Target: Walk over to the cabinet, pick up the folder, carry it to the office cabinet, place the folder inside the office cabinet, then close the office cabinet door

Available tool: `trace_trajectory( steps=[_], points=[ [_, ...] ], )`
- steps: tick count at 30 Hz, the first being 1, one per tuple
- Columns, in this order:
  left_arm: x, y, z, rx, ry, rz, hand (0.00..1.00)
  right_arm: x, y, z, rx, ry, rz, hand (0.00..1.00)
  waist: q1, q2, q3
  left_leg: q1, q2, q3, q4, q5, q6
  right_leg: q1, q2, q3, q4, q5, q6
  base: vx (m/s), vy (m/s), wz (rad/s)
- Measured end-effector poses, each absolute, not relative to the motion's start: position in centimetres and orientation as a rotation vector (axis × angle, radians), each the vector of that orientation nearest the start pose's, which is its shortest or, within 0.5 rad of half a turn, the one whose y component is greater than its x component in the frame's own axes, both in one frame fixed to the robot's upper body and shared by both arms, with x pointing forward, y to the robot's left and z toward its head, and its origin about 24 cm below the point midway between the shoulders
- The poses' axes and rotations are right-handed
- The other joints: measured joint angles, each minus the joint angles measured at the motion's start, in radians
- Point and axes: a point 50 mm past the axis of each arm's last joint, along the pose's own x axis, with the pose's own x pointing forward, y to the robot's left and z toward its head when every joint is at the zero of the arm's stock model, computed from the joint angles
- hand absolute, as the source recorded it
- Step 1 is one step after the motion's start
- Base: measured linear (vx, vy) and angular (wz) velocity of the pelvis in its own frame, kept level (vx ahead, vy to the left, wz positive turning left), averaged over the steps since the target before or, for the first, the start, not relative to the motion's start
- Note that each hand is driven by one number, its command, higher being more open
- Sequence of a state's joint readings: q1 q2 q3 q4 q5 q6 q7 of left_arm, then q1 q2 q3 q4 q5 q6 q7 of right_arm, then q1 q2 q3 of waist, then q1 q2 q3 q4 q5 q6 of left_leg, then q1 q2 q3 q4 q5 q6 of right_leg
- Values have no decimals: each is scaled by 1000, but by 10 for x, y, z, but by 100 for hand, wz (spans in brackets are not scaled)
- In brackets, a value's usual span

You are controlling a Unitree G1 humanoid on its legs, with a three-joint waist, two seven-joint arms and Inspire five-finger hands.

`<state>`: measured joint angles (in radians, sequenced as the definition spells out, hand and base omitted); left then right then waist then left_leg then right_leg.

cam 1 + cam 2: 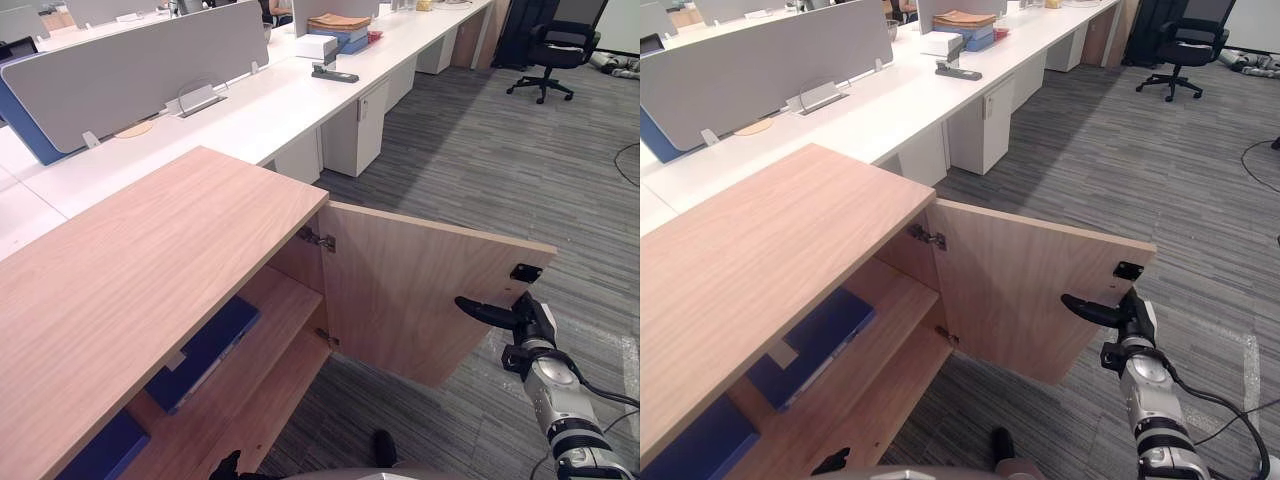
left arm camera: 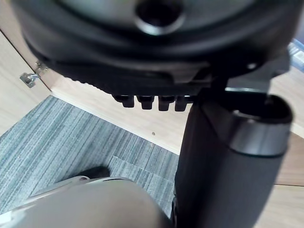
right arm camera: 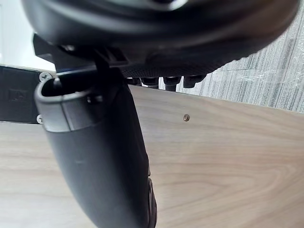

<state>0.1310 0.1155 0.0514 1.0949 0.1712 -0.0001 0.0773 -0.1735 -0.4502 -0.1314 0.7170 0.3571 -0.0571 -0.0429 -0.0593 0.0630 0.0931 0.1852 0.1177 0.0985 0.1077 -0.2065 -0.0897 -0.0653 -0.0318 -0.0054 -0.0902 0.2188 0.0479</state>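
right robot hand [image 1: 520, 322], fingers straight and apart, touches the flat wood-grain door [image 1: 400, 290] of the cabinet [image 1: 150, 270]; a blue rectangular folder [image 1: 205, 350] lies on its upper shelf [image 1: 275, 300].

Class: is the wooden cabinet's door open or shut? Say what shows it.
Open. The door stands swung out on its hinges, baring the shelf and blue folder; the right hand is by its inner face.

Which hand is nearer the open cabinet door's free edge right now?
Right. The right hand is at the cabinet door near its free edge, by the black latch plate; the left hand is low by the cabinet's bottom shelf, on the hinge side.
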Motion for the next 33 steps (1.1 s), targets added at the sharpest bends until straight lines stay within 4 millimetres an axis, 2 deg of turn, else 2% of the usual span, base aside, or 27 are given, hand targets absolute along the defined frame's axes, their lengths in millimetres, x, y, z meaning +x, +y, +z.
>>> trace_trajectory(
  steps=[2, 5, 9, 11, 12, 13, 14, 16, 18, 20, 21, 22, 23, 24, 26, 27, 33],
  points=[
    [64, 207, -167, 260, 1219, 100, 100, 248, -313, -20, -53, 389, -385, 100, 0, 0, 0, -1, 0, 0, 0, 0, -1, -1, 0, 0, 0, 0, -1, 0, 0, 0],
    [64, 207, -167, 261, 1218, 100, 100, 249, -315, -17, -165, 419, -319, 100, -6, 0, 1, 0, 1, 4, 0, 0, -1, -2, 2, 5, 0, 0, -3, 0, 0, -4],
    [65, 207, -167, 267, 1216, 57, 100, 246, -327, -3, -485, 508, -93, 100, -21, -4, 3, 0, 7, 12, -2, -1, -6, -6, 10, 11, 0, 0, -6, 0, 0, -7],
    [65, 210, -166, 278, 1212, 25, 100, 239, -329, 10, -790, 603, 188, 100, -32, -9, 3, 0, 20, 30, -1, -2, -16, -13, 26, 26, 0, 2, -11, -5, -9, -20],
    [64, 211, -166, 278, 1215, 17, 100, 236, -330, 13, -860, 640, 275, 100, -33, -12, 1, -1, 23, 33, -1, -1, -17, -17, 31, 30, 0, 3, -13, -10, -29, -21],
    [68, 211, -166, 281, 1211, -1, 100, 227, -327, 16, -972, 732, 470, 100, -33, -15, -3, -8, 28, 33, 1, 1, -18, -24, 39, 32, 0, 7, -24, -10, -49, -10],
    [73, 212, -165, 302, 1201, -28, 100, 217, -322, 17, -1011, 799, 628, 100, -31, -26, 2, -10, 34, 31, 1, 8, -24, -27, 45, 32, 0, 7, -25, -13, -54, -5],
    [77, 215, -164, 318, 1190, -53, 100, 206, -304, 14, -991, 853, 839, 100, -27, -43, 1, -10, 38, 24, -4, 24, -27, -33, 51, 33, 0, 10, -29, -31, -59, -6],
    [80, 215, -164, 327, 1183, -61, 100, 193, -283, 9, -945, 861, 1016, 100, -23, -48, 1, -16, 37, 23, -7, 33, -25, -41, 51, 34, 0, 12, -31, -47, -39, -6],
    [85, 213, -163, 326, 1170, -61, 100, 173, -250, 1, -851, 806, 1205, 100, -9, -53, 3, -31, 28, 31, -9, 38, -14, -61, 45, 37, 0, 11, -30, -84, 3, -7],
    [87, 212, -163, 324, 1164, -62, 100, 170, -242, 2, -834, 782, 1250, 100, -2, -50, 4, -38, 24, 35, -12, 33, 4, -68, 48, 38, 0, 4, -21, -104, -15, -17],
    [87, 202, -165, 299, 1165, -71, 100, 164, -227, 6, -809, 734, 1331, 100, 14, -2, -3, -56, 56, 37, -21, 21, 21, -94, 57, 29, 44, -12, -13, -71, -10, -13],
    [83, 200, -166, 290, 1173, -69, 100, 161, -220, 7, -795, 706, 1368, 100, 17, 6, -4, -55, 57, 34, -30, 21, 23, -119, 61, 34, 141, -21, -41, 0, 0, 0],
    [83, 204, -165, 300, 1173, -60, 100, 157, -210, 11, -753, 660, 1417, 100, 12, -9, 2, -40, 36, 20, -48, 22, 24, -120, 56, 41, 164, -73, -44, 56, 30, 3],
    [84, 200, -165, 292, 1169, -61, 100, 159, -208, 13, -739, 632, 1418, 100, 37, 0, -2, -46, 34, -7, -40, 33, 35, -86, 63, 40, 93, -41, -45, 32, 8, -2],
    [86, 202, -164, 300, 1157, -58, 100, 164, -212, 13, -755, 636, 1385, 100, 54, -9, -3, -56, 36, -11, -33, 33, 35, -70, 66, 39, 47, -17, -47, 0, 0, 0],
    [85, 211, -163, 317, 1157, -18, 100, 168, -218, 11, -776, 640, 1336, 100, 58, -41, -6, -67, 36, -21, -19, 33, 31, -51, 63, 34, 5, 8, -45, 3, 11, 3]
  ],
)
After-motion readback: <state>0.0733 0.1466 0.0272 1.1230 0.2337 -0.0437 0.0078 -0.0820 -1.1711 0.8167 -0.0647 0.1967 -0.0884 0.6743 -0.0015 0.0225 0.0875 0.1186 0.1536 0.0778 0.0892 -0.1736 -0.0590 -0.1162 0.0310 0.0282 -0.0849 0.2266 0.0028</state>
